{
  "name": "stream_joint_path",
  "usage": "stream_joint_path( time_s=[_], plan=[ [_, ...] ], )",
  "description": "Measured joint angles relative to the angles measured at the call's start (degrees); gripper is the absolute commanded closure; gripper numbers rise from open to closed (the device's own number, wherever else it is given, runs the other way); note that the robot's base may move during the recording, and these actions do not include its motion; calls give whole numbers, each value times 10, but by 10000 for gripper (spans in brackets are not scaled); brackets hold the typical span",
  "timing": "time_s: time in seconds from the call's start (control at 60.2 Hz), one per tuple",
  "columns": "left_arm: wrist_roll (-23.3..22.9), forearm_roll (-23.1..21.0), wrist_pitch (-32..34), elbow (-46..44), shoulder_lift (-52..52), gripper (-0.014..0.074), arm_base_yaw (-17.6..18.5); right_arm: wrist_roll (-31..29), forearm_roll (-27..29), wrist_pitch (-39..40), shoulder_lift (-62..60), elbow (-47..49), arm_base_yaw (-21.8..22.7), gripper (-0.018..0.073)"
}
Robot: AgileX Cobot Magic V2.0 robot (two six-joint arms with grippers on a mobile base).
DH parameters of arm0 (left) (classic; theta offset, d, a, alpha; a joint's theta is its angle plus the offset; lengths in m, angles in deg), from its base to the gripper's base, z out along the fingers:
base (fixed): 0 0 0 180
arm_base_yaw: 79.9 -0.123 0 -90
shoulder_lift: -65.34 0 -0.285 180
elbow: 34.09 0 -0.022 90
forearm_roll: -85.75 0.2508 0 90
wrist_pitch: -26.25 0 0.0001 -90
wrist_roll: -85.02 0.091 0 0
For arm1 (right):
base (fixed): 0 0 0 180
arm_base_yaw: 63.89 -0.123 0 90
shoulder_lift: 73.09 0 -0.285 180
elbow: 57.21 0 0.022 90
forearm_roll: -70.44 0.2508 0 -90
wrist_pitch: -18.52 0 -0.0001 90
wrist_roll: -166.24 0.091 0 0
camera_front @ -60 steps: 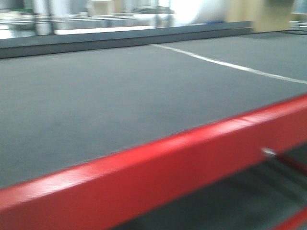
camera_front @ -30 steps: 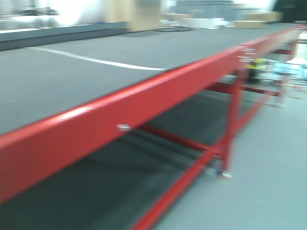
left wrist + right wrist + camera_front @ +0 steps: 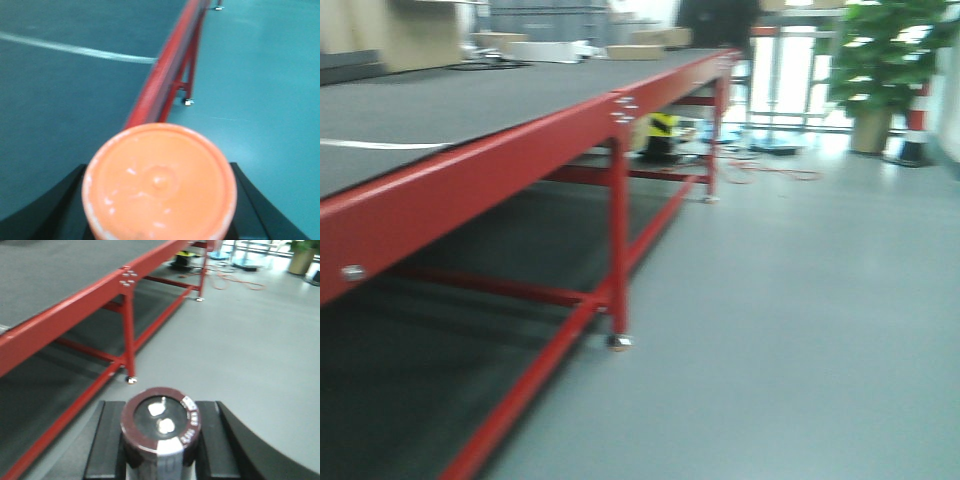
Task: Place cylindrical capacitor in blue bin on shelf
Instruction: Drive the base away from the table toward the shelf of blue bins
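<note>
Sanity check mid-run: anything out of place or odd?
Nothing spilled or damaged. One oddity: a loose orange cable sprawls on the floor beyond the far end of the red table. The cylindrical capacitor sits upright in the right gripper.

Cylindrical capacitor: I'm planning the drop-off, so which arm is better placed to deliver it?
Right. The right pincer grips the cylindrical capacitor; the left pincer holds an orange object. Neither shelf nor bin is in view.
</note>
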Motion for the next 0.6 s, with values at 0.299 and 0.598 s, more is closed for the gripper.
stream_joint_path(
  time_s=[0.299, 0.598],
  plan=[
    [0, 0, 0, 0, 0, 707, 0, 0, 0, 0, 0, 0, 0, 690],
    [0, 0, 0, 0, 0, 707, 0, 0, 0, 0, 0, 0, 0, 690]
  ],
)
